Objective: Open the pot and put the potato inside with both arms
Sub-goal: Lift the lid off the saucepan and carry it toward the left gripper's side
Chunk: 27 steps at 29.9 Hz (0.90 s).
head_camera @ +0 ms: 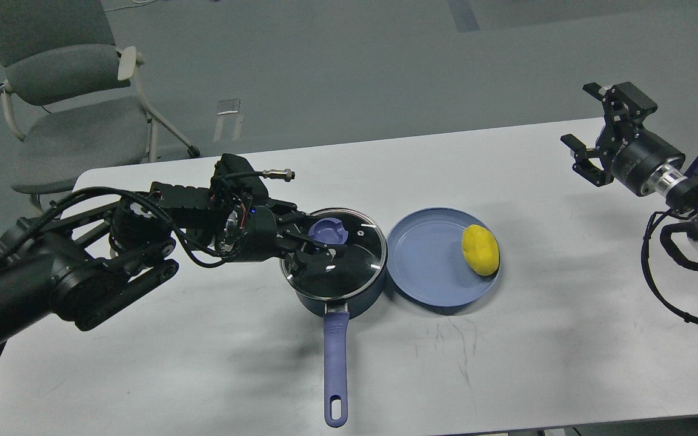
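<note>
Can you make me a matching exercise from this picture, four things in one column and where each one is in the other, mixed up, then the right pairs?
Column one:
1. potato
2. glass lid
3. left tool
4. right tool

Column two:
A. up in the air over the table's right end, touching nothing
B. lying on the light-blue plate
C. sitting on top of the pot
D. at the purple knob in the lid's middle

Pairs: 1-B, 2-C, 3-D, 4-A
</note>
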Motion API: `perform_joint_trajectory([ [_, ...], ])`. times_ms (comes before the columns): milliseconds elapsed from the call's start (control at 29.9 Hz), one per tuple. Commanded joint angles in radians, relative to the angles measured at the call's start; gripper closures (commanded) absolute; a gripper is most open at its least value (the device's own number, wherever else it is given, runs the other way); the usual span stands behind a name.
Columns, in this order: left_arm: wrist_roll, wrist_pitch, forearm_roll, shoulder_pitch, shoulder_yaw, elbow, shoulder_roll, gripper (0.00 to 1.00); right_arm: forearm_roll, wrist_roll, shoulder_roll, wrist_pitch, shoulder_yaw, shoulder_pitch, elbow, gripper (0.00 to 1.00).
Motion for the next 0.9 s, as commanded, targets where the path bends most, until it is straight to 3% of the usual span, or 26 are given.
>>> perform_joint_trajectory([
  [0, 0.000, 0.002, -0.008, -0.036, -0.007, -0.016, 0.053, 0.56, 0.000, 0.000, 0.000, 0.000, 0.000, 0.000, 0.000, 0.00],
  [167, 0.000, 0.004, -0.098, -0.108, -0.002, -0.015, 0.169, 0.55, 0.000, 0.000, 0.000, 0.000, 0.000, 0.003, 0.000, 0.00],
  [368, 0.000, 0.039, -0.109, -0.089, 0.007, -0.004, 0.309, 0.55, 0.000, 0.000, 0.002, 0.000, 0.000, 0.003, 0.000, 0.00],
  [501, 0.000, 0.135, -0.111, 0.018, 0.032, 0.043, 0.380, 0.55, 0.000, 0.000, 0.002, 0.000, -0.001, 0.003, 0.000, 0.00],
  [869, 0.000, 0.289, -0.169, 0.229, 0.030, 0.188, 0.368, 0.54, 0.000, 0.000, 0.002, 0.000, 0.000, 0.002, 0.000, 0.00],
])
